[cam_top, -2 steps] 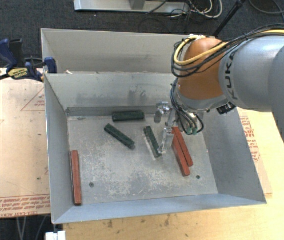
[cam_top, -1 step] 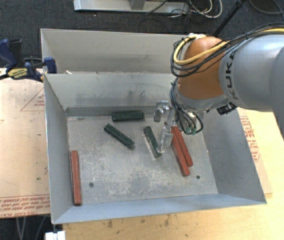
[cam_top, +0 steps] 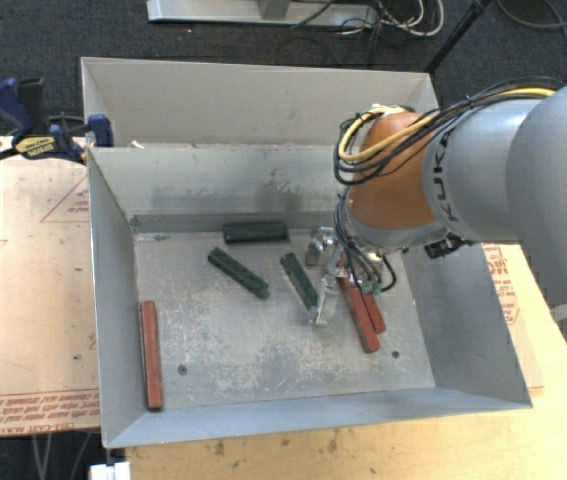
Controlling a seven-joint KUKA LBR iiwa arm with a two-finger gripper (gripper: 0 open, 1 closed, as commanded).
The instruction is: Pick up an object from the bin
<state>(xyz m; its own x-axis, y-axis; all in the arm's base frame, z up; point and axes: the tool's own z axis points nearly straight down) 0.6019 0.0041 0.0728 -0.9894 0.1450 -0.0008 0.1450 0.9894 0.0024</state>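
My gripper [cam_top: 321,312] is low in the bin's right half, under the orange wrist cover. It stands between a dark green bar [cam_top: 299,279] on its left and a red-brown bar [cam_top: 363,320] on its right. Both bars lie slanted on the bin floor, and the top end of the red-brown bar runs under the wrist. Whether the gripper touches either bar cannot be told. Nothing shows held in it.
Two more dark green bars lie further left, one [cam_top: 255,232] along the back wall and one [cam_top: 238,272] slanted in the middle. Another red-brown bar [cam_top: 150,355] lies along the left wall. The arm covers the bin's right side.
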